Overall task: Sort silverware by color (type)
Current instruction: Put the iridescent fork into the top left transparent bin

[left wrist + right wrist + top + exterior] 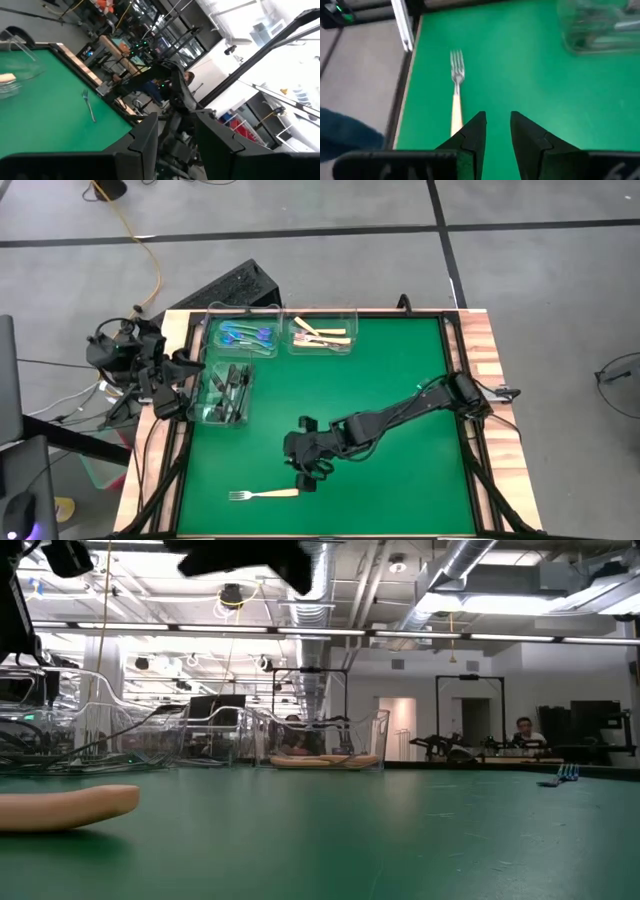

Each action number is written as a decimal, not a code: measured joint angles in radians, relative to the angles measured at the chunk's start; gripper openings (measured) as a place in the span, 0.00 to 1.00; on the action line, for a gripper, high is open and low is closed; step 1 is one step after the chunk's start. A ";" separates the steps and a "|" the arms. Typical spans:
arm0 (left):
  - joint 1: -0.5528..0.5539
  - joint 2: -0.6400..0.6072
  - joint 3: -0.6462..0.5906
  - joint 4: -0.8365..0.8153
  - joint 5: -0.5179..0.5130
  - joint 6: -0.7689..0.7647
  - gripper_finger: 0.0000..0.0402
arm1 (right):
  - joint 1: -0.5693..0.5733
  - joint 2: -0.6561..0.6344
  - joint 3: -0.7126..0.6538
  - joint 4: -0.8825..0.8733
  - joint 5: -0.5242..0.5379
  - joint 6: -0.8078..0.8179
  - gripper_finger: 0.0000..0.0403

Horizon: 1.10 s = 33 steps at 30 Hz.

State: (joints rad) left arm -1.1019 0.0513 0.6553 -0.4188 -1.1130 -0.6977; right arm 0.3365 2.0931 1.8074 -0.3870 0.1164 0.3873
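Observation:
One tan-handled fork [265,495] with silver tines lies flat on the green mat near the table's near edge; its handle [65,808] also shows in the low view. My right gripper [305,468] hovers open just on the far side of it. In the right wrist view the fork [456,85] runs under one finger of that gripper [497,120], and the low view shows nothing resting on the handle. My left gripper [190,365] waits open at the table's left edge beside the bins [172,140]. Blue forks [245,335], tan forks [322,335] and dark forks [225,385] lie in separate clear bins.
Three clear plastic bins stand in the table's far-left corner: the blue-fork bin [212,330], the tan-fork bin [352,330] and the dark-fork bin [205,415] nearer the left edge. A blue fork lies on the green mat [400,460] toward its far right side. A wooden rim [490,380] borders the table.

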 joint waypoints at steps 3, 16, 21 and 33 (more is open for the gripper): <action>0.000 0.000 0.000 -0.040 -0.019 -0.003 0.28 | 0.011 0.033 0.041 0.023 0.011 -0.023 0.27; 0.000 0.000 -0.006 -0.133 -0.055 -0.032 0.28 | 0.051 0.072 0.094 -0.012 0.045 0.025 0.27; 0.000 0.000 -0.006 -0.132 -0.062 -0.074 0.28 | 0.038 0.061 0.101 -0.215 0.041 0.260 0.27; 0.000 0.000 -0.006 -0.132 -0.053 -0.082 0.28 | -0.015 -0.050 0.166 -1.189 0.120 0.675 0.27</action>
State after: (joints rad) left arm -1.1019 0.0513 0.6495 -0.5503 -1.1661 -0.7799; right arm 0.3215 2.0429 1.9729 -1.5760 0.2368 1.0625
